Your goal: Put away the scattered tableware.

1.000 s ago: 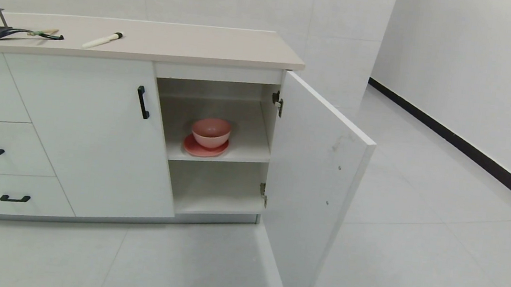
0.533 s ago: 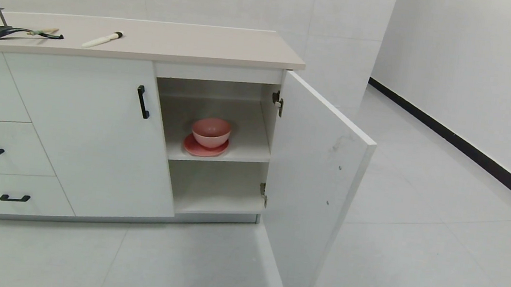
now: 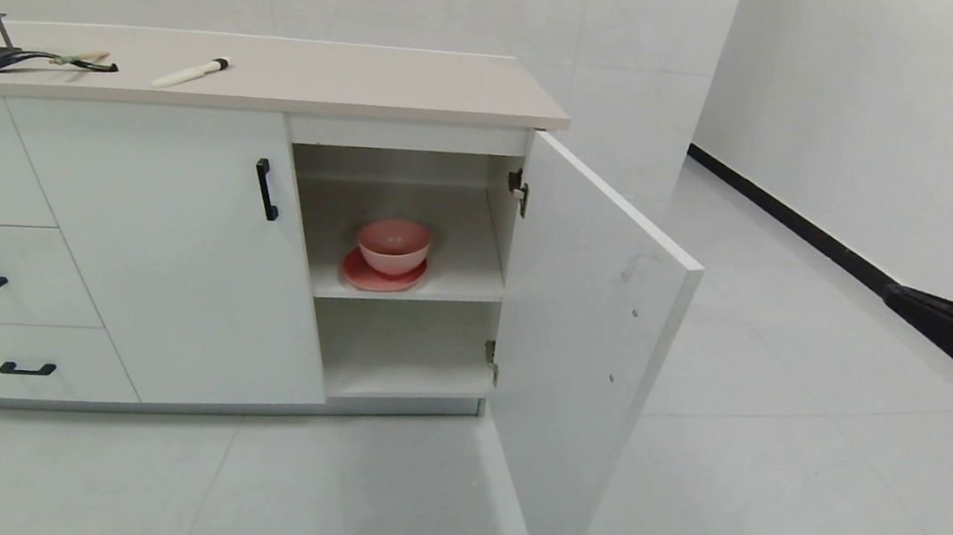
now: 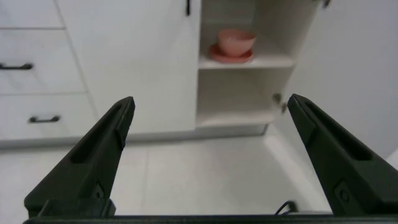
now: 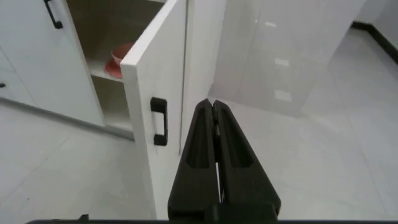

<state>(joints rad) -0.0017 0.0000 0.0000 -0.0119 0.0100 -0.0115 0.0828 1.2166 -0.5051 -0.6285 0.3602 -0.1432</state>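
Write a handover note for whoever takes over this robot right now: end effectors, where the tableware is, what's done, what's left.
Left end effector: open, empty.
Right end effector: shut, empty, close to the open door and its handle.
Pink bowl sits on the pink plate on the upper shelf: stowed.
Left: probably close the door; a white utensil and a dark utensil lie on the countertop and may need stowing.

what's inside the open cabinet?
A pink bowl sits on a pink plate on the upper shelf. Anything behind the closed left door is hidden.
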